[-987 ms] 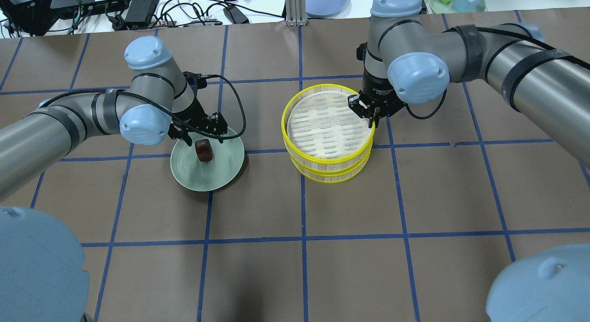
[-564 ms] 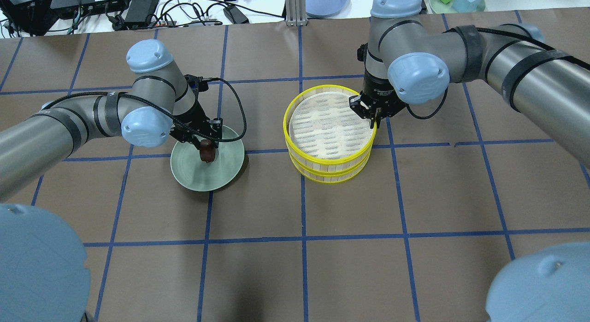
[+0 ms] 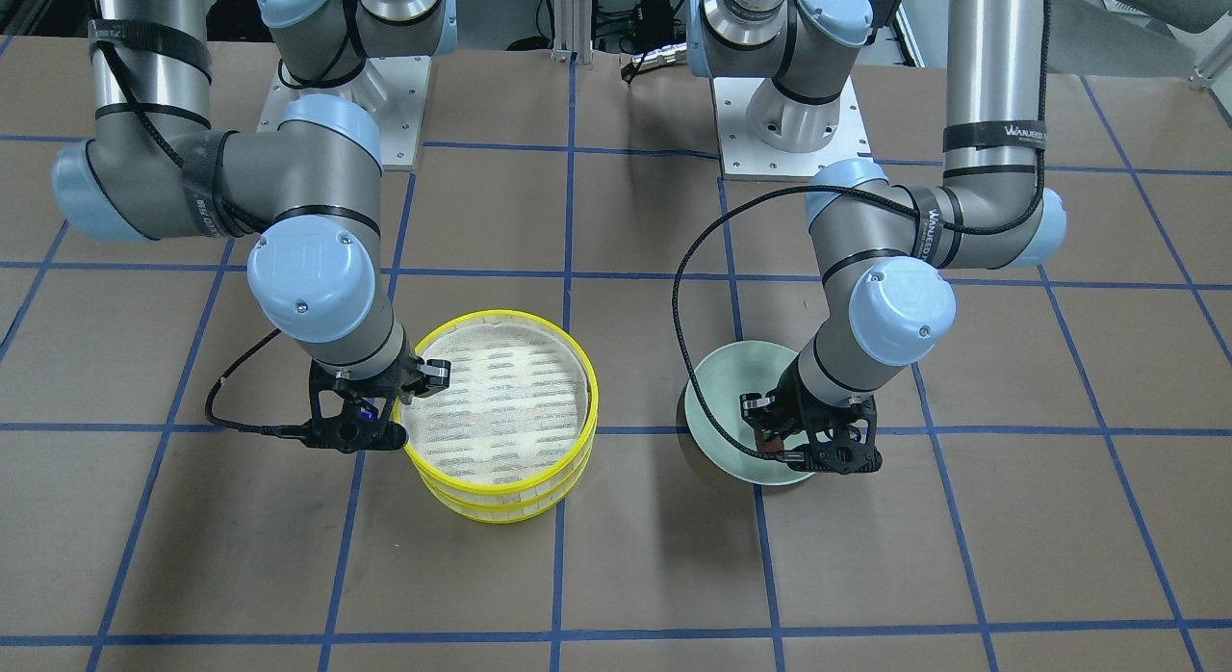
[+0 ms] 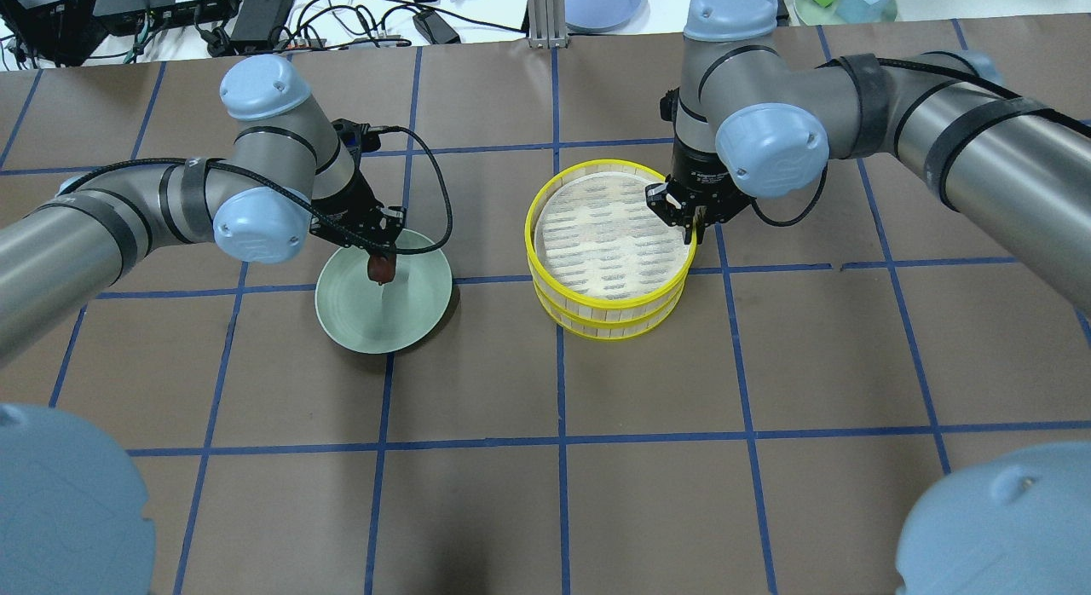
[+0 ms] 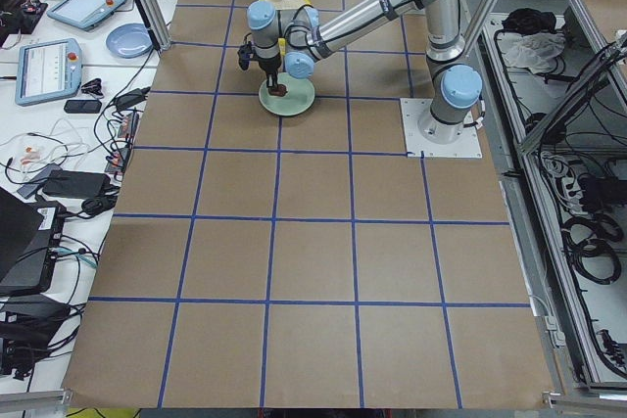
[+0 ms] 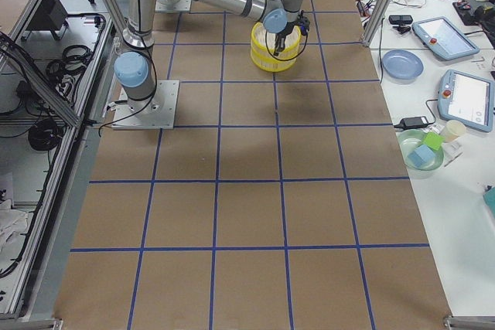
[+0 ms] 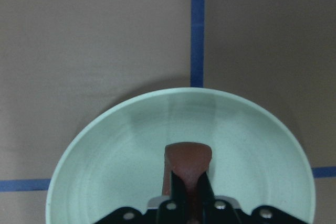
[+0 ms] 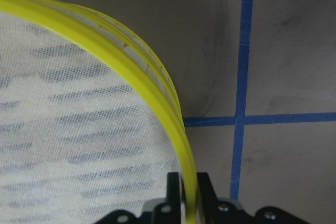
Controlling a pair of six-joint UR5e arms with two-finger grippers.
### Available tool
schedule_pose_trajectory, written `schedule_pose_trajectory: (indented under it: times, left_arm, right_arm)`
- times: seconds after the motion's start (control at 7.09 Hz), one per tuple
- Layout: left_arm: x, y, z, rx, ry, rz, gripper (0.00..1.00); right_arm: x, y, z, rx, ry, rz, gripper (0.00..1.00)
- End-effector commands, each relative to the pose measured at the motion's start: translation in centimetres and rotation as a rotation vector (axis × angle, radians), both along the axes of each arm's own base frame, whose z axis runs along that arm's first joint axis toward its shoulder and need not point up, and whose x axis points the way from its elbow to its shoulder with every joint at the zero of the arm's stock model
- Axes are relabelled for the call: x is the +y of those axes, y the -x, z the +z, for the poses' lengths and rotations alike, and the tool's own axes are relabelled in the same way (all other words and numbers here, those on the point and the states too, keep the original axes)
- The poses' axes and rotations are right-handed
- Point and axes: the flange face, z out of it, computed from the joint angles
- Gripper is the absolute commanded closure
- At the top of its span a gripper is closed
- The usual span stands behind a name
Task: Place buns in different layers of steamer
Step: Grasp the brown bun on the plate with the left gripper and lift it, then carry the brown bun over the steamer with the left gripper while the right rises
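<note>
Now, left gripper (image 4: 380,254): closed tight on the reddish-brown bun (image 4: 381,269), pinched between both fingers.
Bun's place: over the far half of the green plate (image 4: 401,318), left of the steamer (image 4: 609,315).
Also right gripper (image 4: 689,226): closed narrowly on the top tray's yellow rim at its far right, one finger inside, one outside.
Steamer layout: two stacked trays, apart from the plate.

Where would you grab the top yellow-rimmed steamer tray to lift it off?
Grip the top tray by its thin yellow rim, from straight above, one finger inside the wall and one outside. The tray is too wide to span, but its upright wall is narrow. The right end effector straddles it exactly so.
</note>
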Motion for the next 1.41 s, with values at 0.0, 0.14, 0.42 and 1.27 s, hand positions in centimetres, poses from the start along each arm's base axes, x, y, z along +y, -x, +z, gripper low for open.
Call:
schedule_pose_trajectory:
  times: [0.0, 0.14, 0.42, 1.27]
  left_arm:
    - [-0.2, 1.8, 5.7, -0.006, 0.063, -0.024, 1.00]
    - [0.2, 2.8, 8.2, -0.002, 0.082, -0.014, 1.00]
    - [0.9, 9.7, 13.6, 0.031, 0.125, 0.094, 1.00]
    - [4.8, 26.2, 9.0, 0.130, 0.067, 0.424, 0.80]
  right_arm:
    - [-0.3, 0.0, 2.0, -0.006, 0.043, -0.013, 0.00]
    - [-0.2, 0.0, 5.7, -0.024, 0.108, -0.011, 0.00]
    - [2.1, 1.2, 12.2, -0.028, 0.153, -0.026, 0.00]
    - [5.2, 2.9, 22.8, -0.015, 0.176, -0.035, 0.00]
